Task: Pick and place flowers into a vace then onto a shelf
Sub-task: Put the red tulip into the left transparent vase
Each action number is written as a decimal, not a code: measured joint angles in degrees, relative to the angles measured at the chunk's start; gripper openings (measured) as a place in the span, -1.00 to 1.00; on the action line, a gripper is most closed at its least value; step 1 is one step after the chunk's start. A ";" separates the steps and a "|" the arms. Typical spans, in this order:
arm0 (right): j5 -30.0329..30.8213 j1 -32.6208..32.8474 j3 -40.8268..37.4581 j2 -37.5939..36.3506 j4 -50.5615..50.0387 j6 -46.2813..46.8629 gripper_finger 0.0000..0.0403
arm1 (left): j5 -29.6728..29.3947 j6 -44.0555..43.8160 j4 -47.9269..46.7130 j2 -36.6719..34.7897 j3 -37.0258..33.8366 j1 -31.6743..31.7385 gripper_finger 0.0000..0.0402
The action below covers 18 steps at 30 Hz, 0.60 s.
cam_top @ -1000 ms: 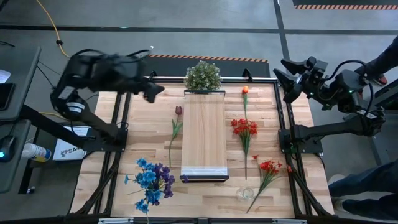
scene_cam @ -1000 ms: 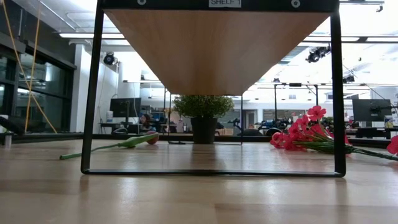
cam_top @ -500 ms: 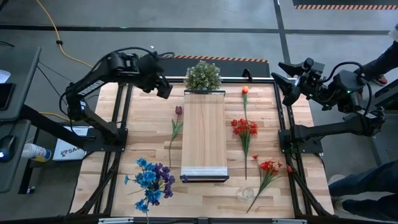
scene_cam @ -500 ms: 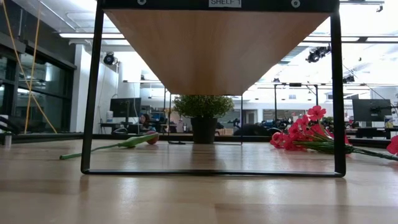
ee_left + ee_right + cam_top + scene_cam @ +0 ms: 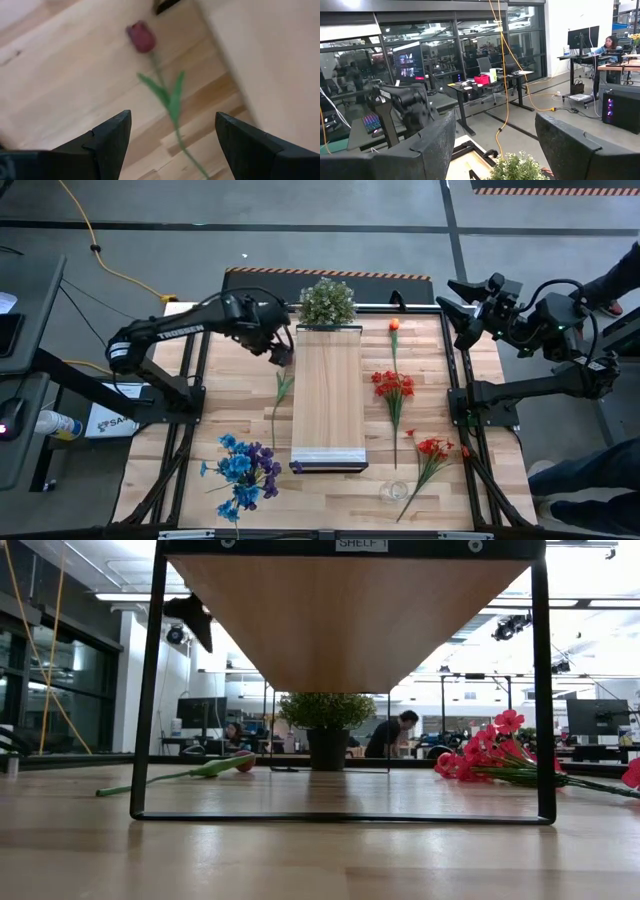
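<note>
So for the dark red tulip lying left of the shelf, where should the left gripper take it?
Probably mid-stem, just below the bloom. The dark red tulip lies flat on the table beside the shelf, its thin stem well below the open left gripper fingers. Come straight down, jaws across the stem.

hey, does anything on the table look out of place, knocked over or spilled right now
Nothing stands out. The flowers lie flat in separate bunches on the tabletop either side of the shelf, and the small clear vase near the front edge holds none yet.
</note>
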 joint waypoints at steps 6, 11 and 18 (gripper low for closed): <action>0.02 -0.01 0.00 0.00 0.00 -0.01 0.30 | -0.04 -1.23 0.97 0.00 -5.67 0.02 0.59; 0.02 -0.01 0.00 0.00 0.00 0.11 0.30 | 2.52 -0.52 8.71 0.00 -9.58 -0.02 0.59; 0.00 -0.01 0.00 0.00 0.00 1.50 0.30 | 5.73 1.70 15.83 0.00 -13.83 -0.02 0.59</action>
